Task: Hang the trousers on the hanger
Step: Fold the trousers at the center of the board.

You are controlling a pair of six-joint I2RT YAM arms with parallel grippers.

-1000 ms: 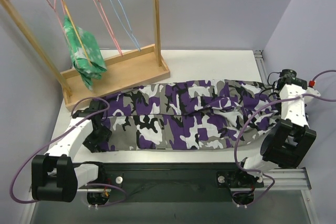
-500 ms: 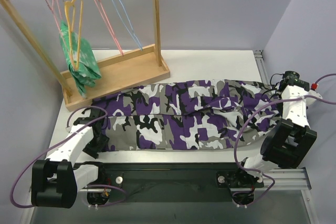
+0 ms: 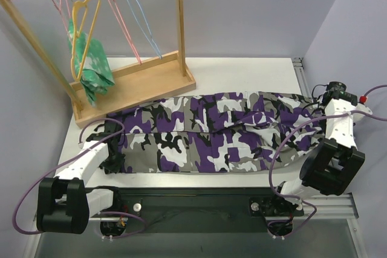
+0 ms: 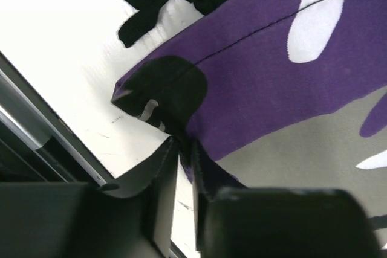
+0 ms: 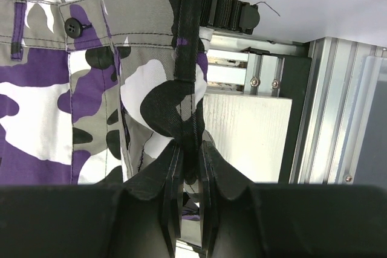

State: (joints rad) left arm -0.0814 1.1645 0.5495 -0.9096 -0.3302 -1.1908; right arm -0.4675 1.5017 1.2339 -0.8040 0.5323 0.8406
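Now the left claw (image 4: 184, 149) has closed on the cuff of the purple-and-grey camouflage cloth trousers (image 3: 211, 131) flat on the white worktop (image 3: 242, 70), with the right claw (image 5: 188, 152) gripping the waistband, so both ends seem ready to lift.

From high behind the arm bases, the top camera looks down and forward over the whole table (image 3: 242, 67), out to the wooden rack (image 3: 136, 83) at the far left. Each wrist camera hangs close over the trousers (image 3: 211, 131), peering past its own gripper: the left gripper (image 4: 184, 144) at the near-left hem, the right gripper (image 5: 191, 146) at the waistband by the right edge, patches the top view also covers.
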